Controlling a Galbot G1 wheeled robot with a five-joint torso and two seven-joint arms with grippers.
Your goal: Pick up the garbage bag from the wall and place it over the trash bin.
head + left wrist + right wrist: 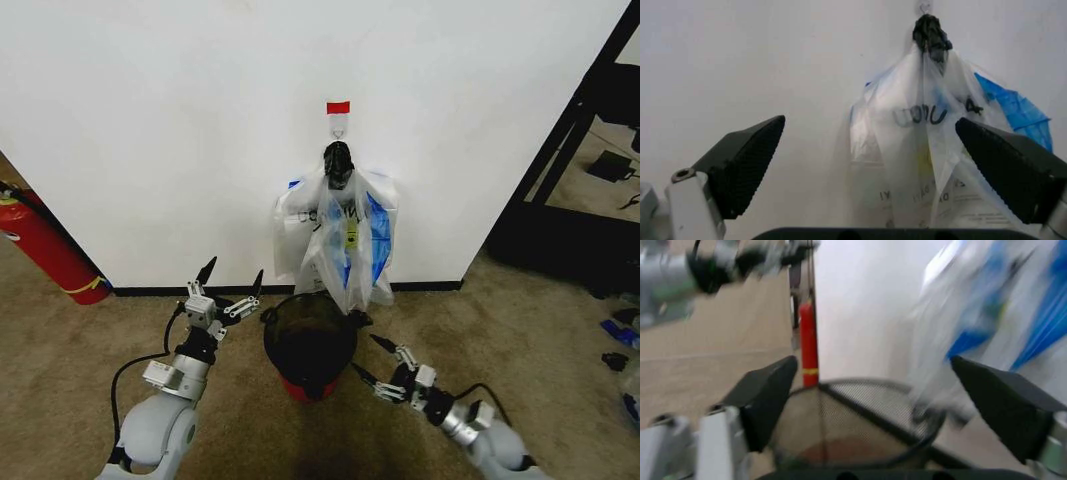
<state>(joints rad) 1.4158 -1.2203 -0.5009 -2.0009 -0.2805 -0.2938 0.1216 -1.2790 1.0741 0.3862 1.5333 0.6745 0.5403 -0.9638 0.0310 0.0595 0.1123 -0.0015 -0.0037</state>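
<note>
garbage bag (345, 240) hangs bunched on wall (150, 120) hook, above trash bin (310, 335) | left gripper (230, 283) wide open, empty, aimed at bags (lining up a grab, likely) | right gripper (365, 360) open, empty, beside bin

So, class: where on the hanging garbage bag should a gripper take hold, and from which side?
Probably the loose lower front of the garbage bag, approached head-on from the room side: it hangs flat against the wall, bunched tight under the black plastic top.
</note>
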